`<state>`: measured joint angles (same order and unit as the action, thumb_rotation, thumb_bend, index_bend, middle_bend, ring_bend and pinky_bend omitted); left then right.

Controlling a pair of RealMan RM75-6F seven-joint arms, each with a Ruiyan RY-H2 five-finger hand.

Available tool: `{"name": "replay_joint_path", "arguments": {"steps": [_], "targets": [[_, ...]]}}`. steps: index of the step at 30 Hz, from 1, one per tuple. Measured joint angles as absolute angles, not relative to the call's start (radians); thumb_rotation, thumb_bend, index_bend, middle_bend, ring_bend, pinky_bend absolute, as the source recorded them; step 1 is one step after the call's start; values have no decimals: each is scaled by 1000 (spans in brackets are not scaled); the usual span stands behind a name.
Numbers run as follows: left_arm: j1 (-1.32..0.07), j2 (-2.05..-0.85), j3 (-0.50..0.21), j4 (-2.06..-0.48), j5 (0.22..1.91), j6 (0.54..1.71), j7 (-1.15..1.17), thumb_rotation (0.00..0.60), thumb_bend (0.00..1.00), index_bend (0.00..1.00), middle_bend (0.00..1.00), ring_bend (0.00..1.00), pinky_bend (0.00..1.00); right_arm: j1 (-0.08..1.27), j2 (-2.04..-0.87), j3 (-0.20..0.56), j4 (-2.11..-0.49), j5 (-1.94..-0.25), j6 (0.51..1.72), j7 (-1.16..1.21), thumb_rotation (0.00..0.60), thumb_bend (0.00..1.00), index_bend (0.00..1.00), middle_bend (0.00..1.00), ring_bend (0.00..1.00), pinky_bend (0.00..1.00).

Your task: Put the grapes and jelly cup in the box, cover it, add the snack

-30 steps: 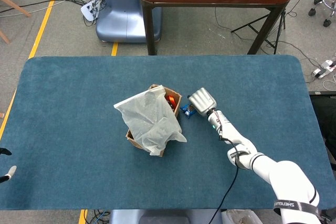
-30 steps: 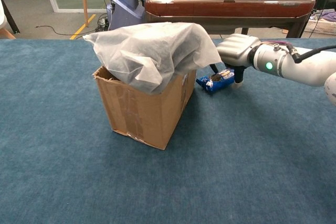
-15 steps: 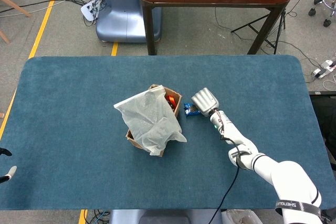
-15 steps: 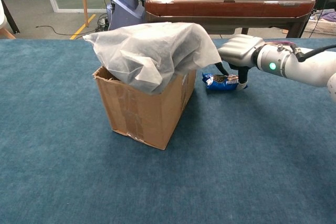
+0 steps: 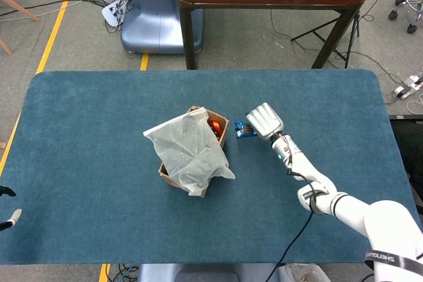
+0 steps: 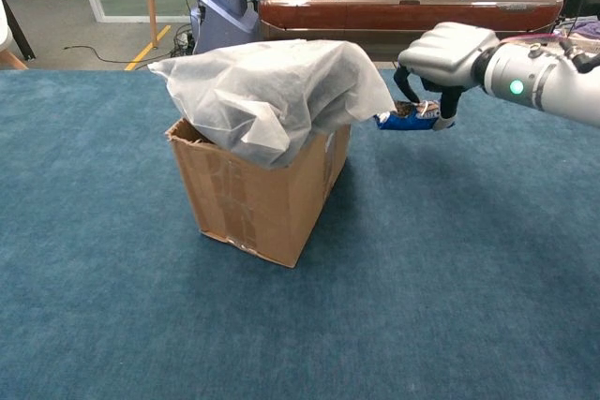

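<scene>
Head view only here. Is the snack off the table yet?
Observer: Yes. Chest view shows the snack held under the right hand, clear of the table.
Operator: How high?
Observer: Well below the rim of the box.
Operator: Cover lying flat?
Observer: No. The cover humps up above the rim, and one corner droops towards the snack.
</scene>
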<state>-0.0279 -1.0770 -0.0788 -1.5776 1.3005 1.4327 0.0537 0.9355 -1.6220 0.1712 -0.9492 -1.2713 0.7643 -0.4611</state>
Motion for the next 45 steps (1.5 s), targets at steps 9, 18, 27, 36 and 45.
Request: {"name": "replay_joint_path", "arguments": {"steps": [9, 18, 27, 36, 45], "targets": [[-38, -1093, -73, -1568, 1302, 1416, 78, 600, 225, 443, 380, 306, 462, 888, -1427, 209, -1246, -1190, 877, -655, 600, 198, 677, 989, 985, 918], [-42, -1098, -73, -1567, 1304, 1415, 83, 600, 225, 443, 380, 306, 462, 873, -1287, 255, -1507, -1113, 980, -788, 600, 181, 677, 990, 985, 917], [-37, -1090, -75, -1574, 1308, 1427, 69, 600, 225, 444, 380, 306, 462, 931, -1354, 277, -1519, -1118, 998, -786, 600, 170, 677, 993, 988, 917], [-31, -1080, -75, -1585, 1315, 1439, 54, 600, 225, 443, 380, 306, 462, 994, -1505, 293, -1410, -1110, 993, -733, 600, 166, 677, 994, 989, 917], [-28, -1075, -74, -1590, 1322, 1445, 47, 600, 225, 443, 380, 306, 462, 1039, -1619, 310, -1285, -1165, 1007, -594, 600, 164, 677, 995, 990, 918]]}}
